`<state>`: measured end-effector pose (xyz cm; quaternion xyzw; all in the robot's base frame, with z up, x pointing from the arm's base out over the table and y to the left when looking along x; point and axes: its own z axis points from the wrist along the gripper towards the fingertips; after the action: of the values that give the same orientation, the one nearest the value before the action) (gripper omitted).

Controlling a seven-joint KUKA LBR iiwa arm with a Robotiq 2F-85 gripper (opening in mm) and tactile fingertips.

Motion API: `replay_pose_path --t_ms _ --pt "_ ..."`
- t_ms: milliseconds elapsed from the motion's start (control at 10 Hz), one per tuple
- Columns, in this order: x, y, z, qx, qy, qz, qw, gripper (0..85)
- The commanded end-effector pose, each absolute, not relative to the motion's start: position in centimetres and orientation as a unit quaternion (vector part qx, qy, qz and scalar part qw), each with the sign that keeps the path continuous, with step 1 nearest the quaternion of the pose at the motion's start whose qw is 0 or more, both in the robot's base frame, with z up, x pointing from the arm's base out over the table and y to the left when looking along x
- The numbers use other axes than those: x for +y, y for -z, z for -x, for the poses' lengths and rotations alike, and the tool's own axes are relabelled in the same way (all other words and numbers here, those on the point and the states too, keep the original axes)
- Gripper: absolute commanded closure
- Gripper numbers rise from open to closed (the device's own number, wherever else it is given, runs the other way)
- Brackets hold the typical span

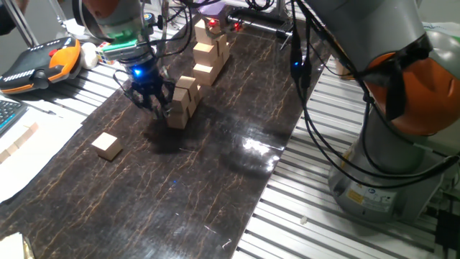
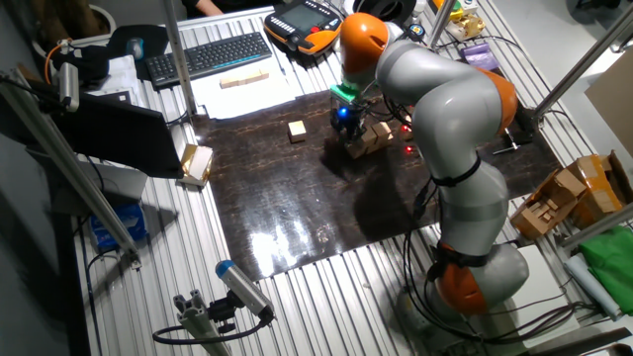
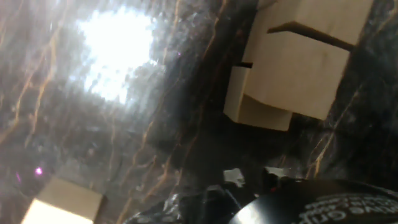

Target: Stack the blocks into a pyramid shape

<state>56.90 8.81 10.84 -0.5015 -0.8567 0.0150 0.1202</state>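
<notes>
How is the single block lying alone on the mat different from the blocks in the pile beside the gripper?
The lone block lies by itself on the dark mat, touching nothing; the pile blocks touch and sit stacked on one another. The lone block is far from the gripper; the pile is right beside it. Both are plain tan wooden cubes of seemingly equal size.

One fixed view puts you low and close at a corner of the table [image 1: 302,194], looking along the dark mat [image 1: 208,180] toward the far end. The other fixed view looks down steeply from high up and farther off, taking in the whole mat. Both share the mat and the lone block [image 1: 107,145]. Your hand view sits a little above the mat, blurred, facing down.
</notes>
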Motion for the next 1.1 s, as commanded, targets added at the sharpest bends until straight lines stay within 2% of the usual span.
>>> replay_pose_path --t_ms 0,100,200,300,400,500,700,900,1000 --pt "8.82 -10.84 -56.89 -0.974 -0.058 0.191 0.105 70.7" --pt "8.82 -10.84 -56.89 -0.983 -0.070 0.136 0.101 75.3" --pt "8.82 -10.84 -56.89 -0.989 -0.062 0.087 0.100 81.7" --pt "8.82 -10.84 -56.89 -0.993 -0.052 0.029 0.100 84.3" --pt "8.82 -10.84 -56.89 -0.993 -0.039 -0.050 0.095 84.3" --pt "8.82 -10.84 -56.89 -0.994 -0.024 -0.084 0.059 84.3" --pt "8.82 -10.84 -56.89 -0.990 0.002 -0.122 0.072 84.3" --pt "8.82 -10.84 -56.89 -0.982 -0.037 -0.168 0.078 84.3" --pt "8.82 -10.84 -56.89 -0.982 -0.023 -0.174 0.073 84.3"
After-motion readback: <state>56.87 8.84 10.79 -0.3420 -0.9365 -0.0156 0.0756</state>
